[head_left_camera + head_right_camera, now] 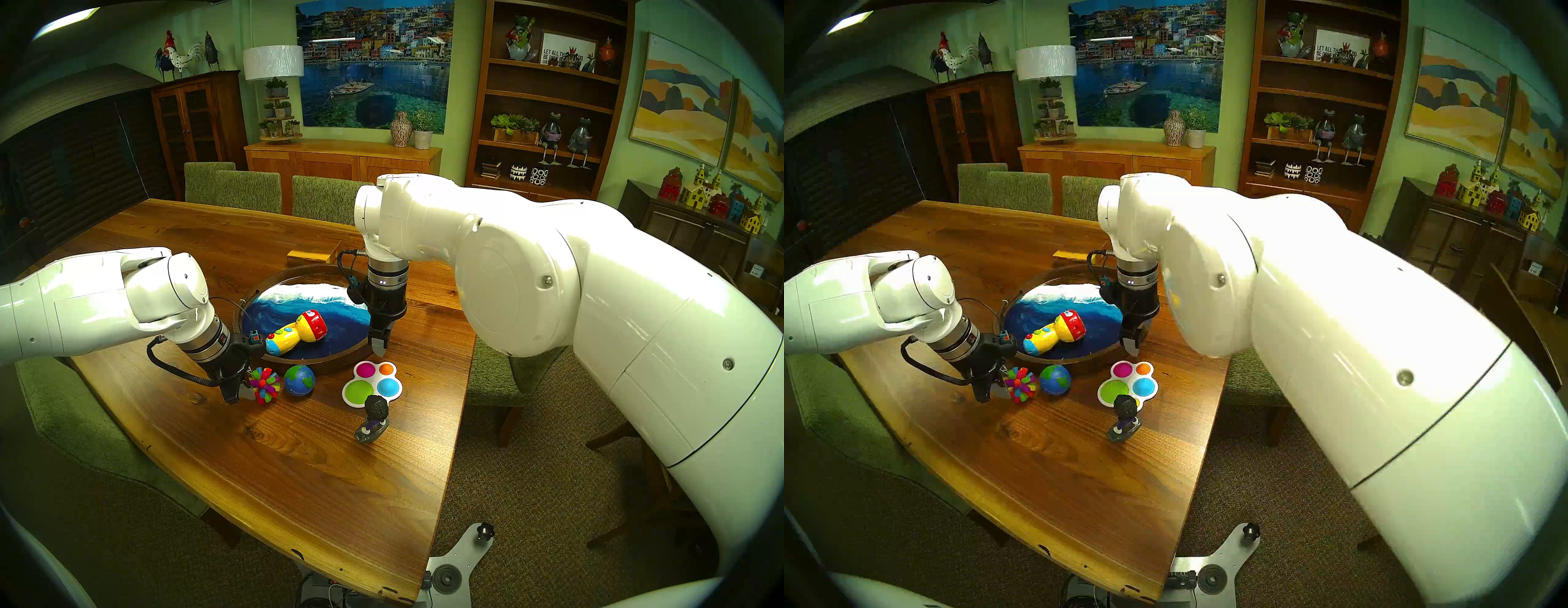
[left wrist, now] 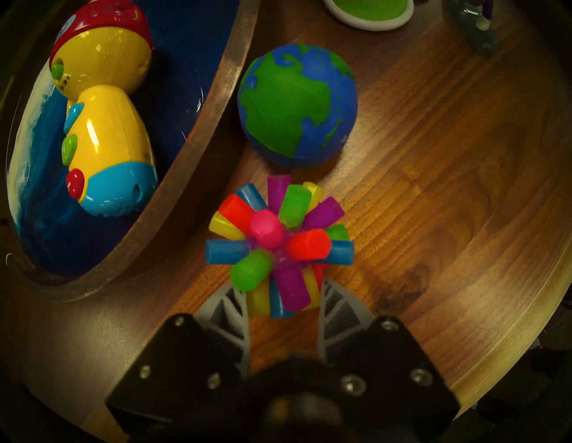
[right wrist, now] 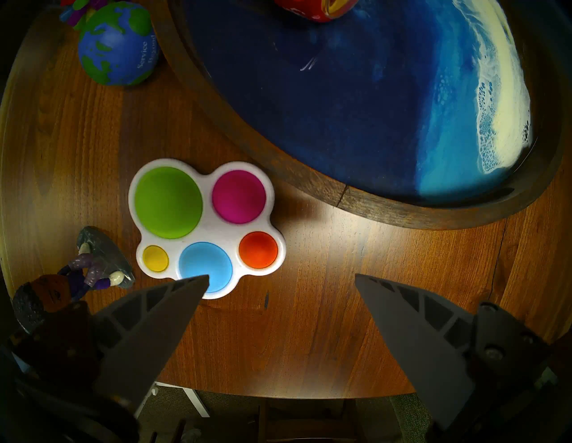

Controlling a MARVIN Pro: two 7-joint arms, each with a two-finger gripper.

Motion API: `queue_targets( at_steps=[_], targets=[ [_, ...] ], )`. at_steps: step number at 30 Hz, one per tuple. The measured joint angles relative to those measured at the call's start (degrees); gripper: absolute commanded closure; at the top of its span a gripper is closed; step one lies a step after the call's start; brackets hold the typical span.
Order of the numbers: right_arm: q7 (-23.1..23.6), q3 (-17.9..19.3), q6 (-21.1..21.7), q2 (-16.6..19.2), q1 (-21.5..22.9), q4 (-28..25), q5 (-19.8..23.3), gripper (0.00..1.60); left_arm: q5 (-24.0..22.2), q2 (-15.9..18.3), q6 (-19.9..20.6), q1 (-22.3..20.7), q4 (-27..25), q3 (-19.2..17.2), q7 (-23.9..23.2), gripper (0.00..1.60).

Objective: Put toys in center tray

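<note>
The round ocean-wave tray (image 1: 297, 268) holds the yellow flashlight with a red head (image 1: 297, 331). On the table in front of the tray lie the spiky rainbow ball (image 1: 265, 384), the globe ball (image 1: 299, 380), the white popper (image 1: 372, 382) and the standing dark-haired figurine (image 1: 373, 418). My left gripper (image 2: 284, 297) is low at the table and shut on the near spikes of the spiky ball (image 2: 278, 244), which rests on the wood. My right gripper (image 3: 280, 278) is open and empty, hovering by the tray's right front rim, just beyond the popper (image 3: 204, 225).
A small rectangular wooden block (image 1: 312, 256) lies behind the tray. Green chairs (image 1: 326, 199) stand along the far, left and right sides of the table. The table's front edge (image 1: 339, 569) is near. The globe (image 2: 297, 105) sits just right of the spiky ball, beside the tray rim (image 2: 185, 167).
</note>
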Motion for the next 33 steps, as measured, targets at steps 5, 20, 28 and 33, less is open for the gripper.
queue_targets(
  at_steps=[5,20,28,33],
  targets=[
    [-0.02,0.02,0.00,0.00,0.00,0.00,-0.02,0.00,0.20,1.09,0.00,-1.60,0.07,-1.43,-1.31,1.60],
    [-0.02,0.11,0.01,0.01,0.00,0.00,-0.11,0.00,-2.37,-2.71,2.65,-3.69,4.92,-5.28,-3.48,1.60],
    [-0.02,0.17,0.02,0.01,0.00,0.01,-0.15,0.00,-4.46,-8.10,4.31,-2.59,10.61,-7.04,-1.47,1.60],
    [-0.03,0.20,0.02,0.02,0.00,0.01,-0.17,0.00,-5.37,-11.25,5.08,-1.80,15.41,-7.78,0.13,1.60]
  ],
)
